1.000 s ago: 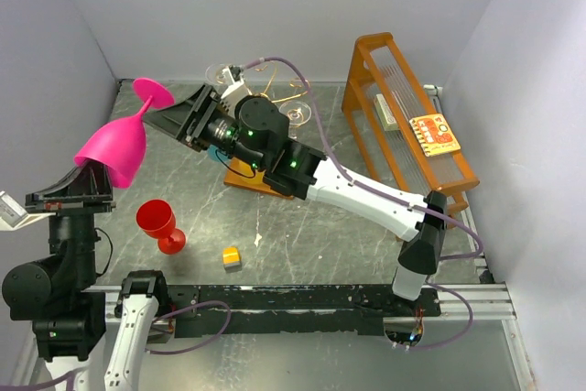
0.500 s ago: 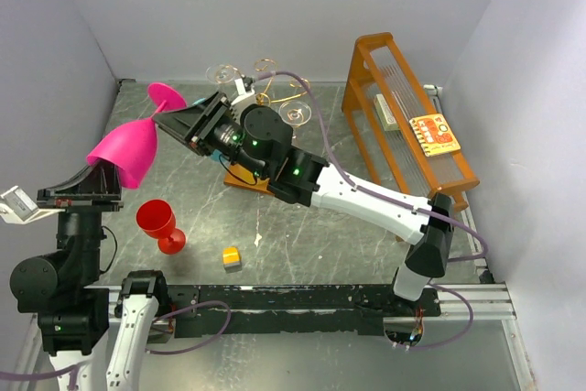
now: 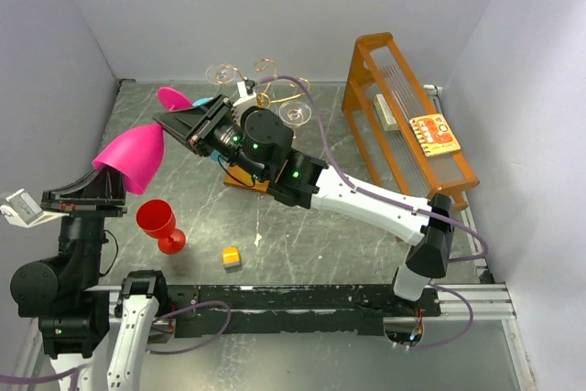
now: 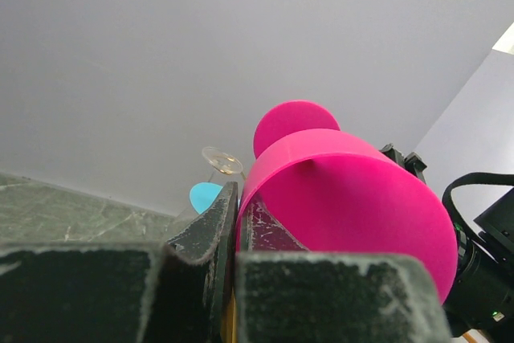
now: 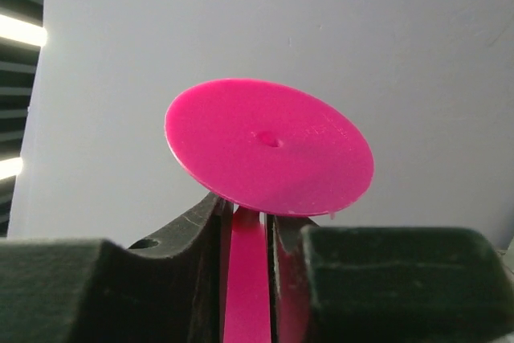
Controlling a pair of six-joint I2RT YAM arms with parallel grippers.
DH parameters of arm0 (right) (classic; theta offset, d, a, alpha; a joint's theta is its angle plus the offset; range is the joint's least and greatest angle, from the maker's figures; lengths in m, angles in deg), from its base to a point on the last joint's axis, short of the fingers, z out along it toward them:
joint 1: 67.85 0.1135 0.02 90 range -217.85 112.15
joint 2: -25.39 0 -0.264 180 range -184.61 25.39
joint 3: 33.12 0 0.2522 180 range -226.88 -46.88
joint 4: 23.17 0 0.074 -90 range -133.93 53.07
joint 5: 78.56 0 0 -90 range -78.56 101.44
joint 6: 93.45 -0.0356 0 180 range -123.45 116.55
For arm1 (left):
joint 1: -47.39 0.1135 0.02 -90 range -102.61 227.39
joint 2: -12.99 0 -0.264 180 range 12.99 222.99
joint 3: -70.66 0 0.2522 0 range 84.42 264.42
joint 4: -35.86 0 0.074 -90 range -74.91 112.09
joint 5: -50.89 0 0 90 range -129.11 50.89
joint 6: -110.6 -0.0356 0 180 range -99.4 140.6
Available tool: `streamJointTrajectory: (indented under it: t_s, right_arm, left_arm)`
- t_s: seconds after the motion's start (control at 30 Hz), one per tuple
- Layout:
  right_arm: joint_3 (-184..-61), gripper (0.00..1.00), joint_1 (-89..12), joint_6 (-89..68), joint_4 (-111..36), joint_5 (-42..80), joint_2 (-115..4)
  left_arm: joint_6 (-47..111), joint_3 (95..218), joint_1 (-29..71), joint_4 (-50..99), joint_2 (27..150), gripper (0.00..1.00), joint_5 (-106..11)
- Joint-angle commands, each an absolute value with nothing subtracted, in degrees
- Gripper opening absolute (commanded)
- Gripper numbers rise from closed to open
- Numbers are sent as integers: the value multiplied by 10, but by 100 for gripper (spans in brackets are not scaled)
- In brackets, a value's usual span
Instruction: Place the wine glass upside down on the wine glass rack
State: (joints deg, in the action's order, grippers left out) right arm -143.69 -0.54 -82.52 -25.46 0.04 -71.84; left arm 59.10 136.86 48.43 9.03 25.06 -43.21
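My left tool (image 3: 103, 179) pinches the rim of the pink wine glass (image 3: 135, 155) — bowl tilted, up off the counter (image 3: 302, 235) — while my right tool (image 3: 174, 122) clamps its stem just under the foot. The wine glass rack (image 3: 275, 89) stands behind my right arm, apart from the glass.

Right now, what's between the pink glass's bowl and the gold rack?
In the top view, the right end effector, gripping the pink wine glass by its stem, sits between bowl and gold rack.

Wine glass (image 3: 133, 157) left of rack (image 3: 277, 90)
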Motion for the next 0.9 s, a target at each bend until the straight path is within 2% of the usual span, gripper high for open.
streamJointTrajectory:
  t_s: [0.0, 0.07, 0.13, 0.2, 0.4, 0.63, 0.87]
  right_arm:
    - [-1443, 12, 1, -825, -226, 5, -719]
    - [-1439, 1, 0, -814, -216, 11, -718]
    - [-1428, 0, 1, -800, -200, 13, -711]
    - [-1410, 0, 1, -781, -177, 8, -699]
    - [-1380, 0, 2, -676, -124, -11, -665]
    - [-1345, 0, -2, -551, -93, 3, -613]
    - [-1286, 0, -3, -439, -88, 35, -568]
  left_arm:
    - [586, 1382, 489, 104, 248, 7, -457]
    - [587, 1384, 490, 100, 247, 7, -451]
    - [587, 1387, 490, 93, 244, 9, -444]
    - [587, 1397, 490, 78, 243, 17, -434]
    - [592, 1419, 489, 5, 247, 51, -409]
    - [599, 1432, 490, -65, 243, 72, -374]
    - [608, 1486, 490, -102, 239, 79, -341]
